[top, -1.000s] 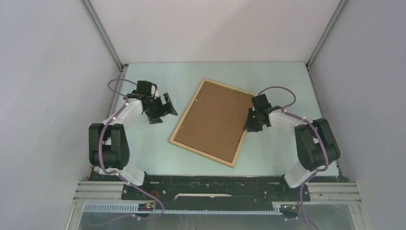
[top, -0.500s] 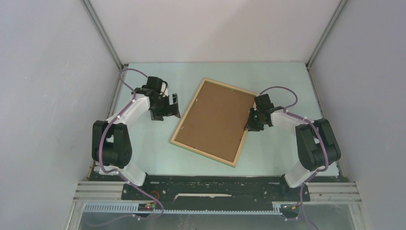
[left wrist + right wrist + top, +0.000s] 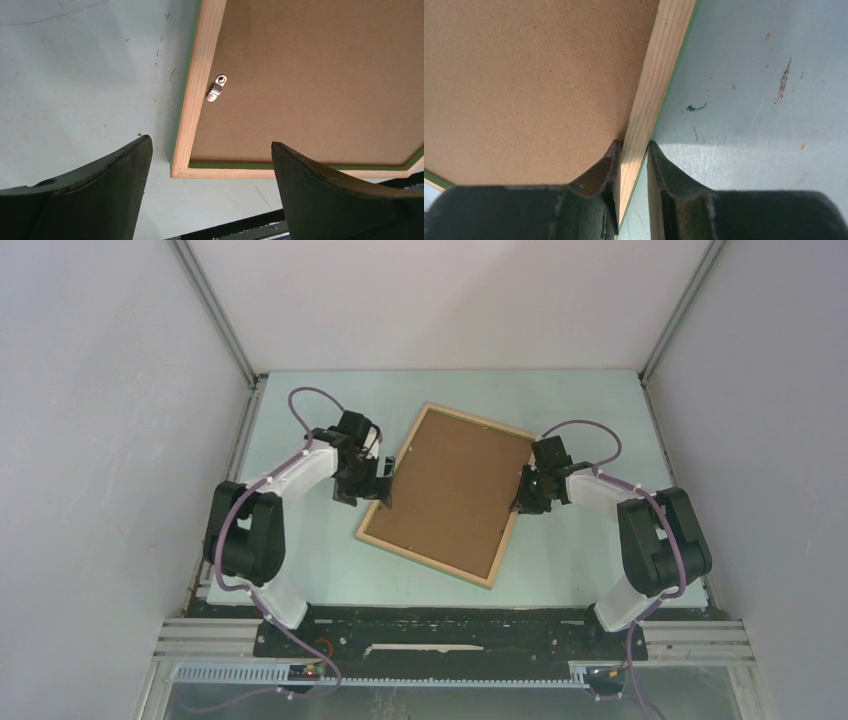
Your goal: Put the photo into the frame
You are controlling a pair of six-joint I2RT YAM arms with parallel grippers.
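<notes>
Left gripper [image 3: 378,483] now hangs over the left rail of the frame [image 3: 420,558], fingers spread wide and holding nothing. A second ago it stood just to the left of the frame, and it has since moved in a short way. In the left wrist view its open fingers straddle the frame's near-left corner. A small metal turn clip [image 3: 217,88] sits at the inner edge of that rail, just ahead of them.

The right gripper [image 3: 633,150] has not moved. It stays pinched on the frame's right rail, one finger on the board side and the other on the table side, steadying it.

The frame lies flat in the middle of the table, wood face up, skewed so that one corner points toward the far edge. It has hardly shifted. The photo [image 3: 450,490] lies inside it, brown back up, print side hidden. A thin green strip shows between the board and the near rail, so I cannot tell whether the photo is fully seated.

With the photo already laid in, the left gripper's arrival suggests the remaining work is on that left side — likely pressing the board home or turning the clip. Either calls for a careful, small contact while the right grip keeps the frame from sliding.
</notes>
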